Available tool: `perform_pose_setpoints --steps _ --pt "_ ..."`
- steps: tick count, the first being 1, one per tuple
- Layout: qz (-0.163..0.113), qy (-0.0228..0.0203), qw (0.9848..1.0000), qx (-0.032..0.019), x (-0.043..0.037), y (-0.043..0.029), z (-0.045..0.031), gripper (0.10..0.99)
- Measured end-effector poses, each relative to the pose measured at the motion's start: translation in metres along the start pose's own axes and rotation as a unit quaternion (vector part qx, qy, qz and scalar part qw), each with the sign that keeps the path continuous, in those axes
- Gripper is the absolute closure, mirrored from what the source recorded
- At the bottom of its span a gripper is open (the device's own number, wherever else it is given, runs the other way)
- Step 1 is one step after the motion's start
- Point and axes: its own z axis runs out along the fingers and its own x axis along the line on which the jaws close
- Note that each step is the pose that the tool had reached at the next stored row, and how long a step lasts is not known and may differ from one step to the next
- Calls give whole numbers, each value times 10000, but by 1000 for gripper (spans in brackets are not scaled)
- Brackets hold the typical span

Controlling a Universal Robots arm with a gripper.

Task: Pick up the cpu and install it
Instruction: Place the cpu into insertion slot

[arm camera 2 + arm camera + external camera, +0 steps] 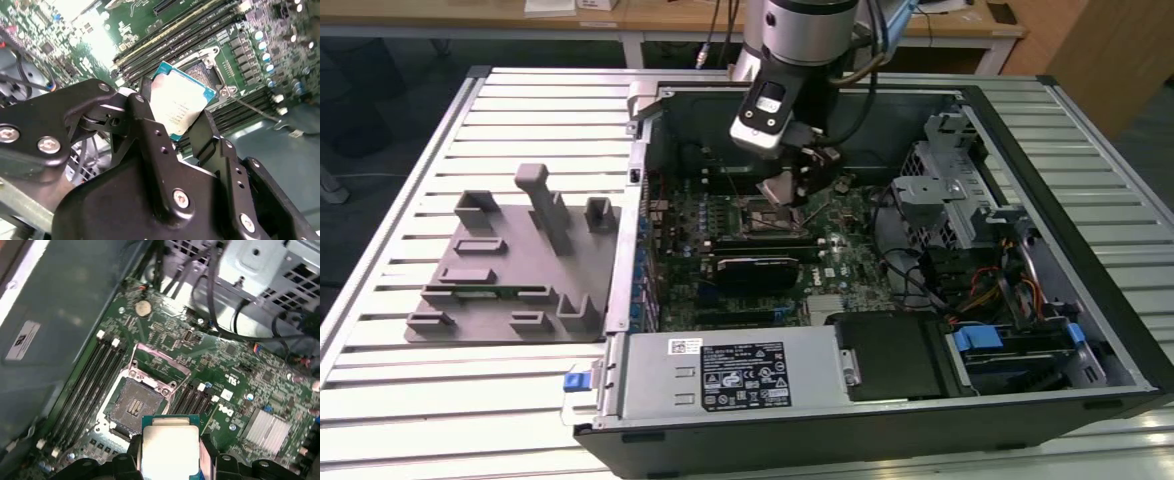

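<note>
The cpu (181, 102) is a flat square chip with a shiny silver top and a thin teal-edged border, held between my black fingers (150, 125). In the first wrist view the cpu (170, 447) hangs tilted just above and beside the open socket (134, 407) on the green motherboard (250, 375). In the exterior view my gripper (790, 188) is inside the computer case, over the socket (758, 215). The gripper is shut on the cpu.
Black case walls (1067, 130) surround the board. Memory slots (92, 382) flank the socket, with a finned heatsink (267, 430) nearby. Cables and a metal drive cage (947, 195) stand at the exterior view's right. A grey fixture block (514, 265) sits on the slatted table (400, 300).
</note>
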Motion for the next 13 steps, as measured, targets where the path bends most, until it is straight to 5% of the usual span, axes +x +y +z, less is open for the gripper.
perform_pose_setpoints --steps 7,13 --pt "634 -16 9980 8 0 0 8 545" --pt "1179 -30 9930 15 0 0 16 545"
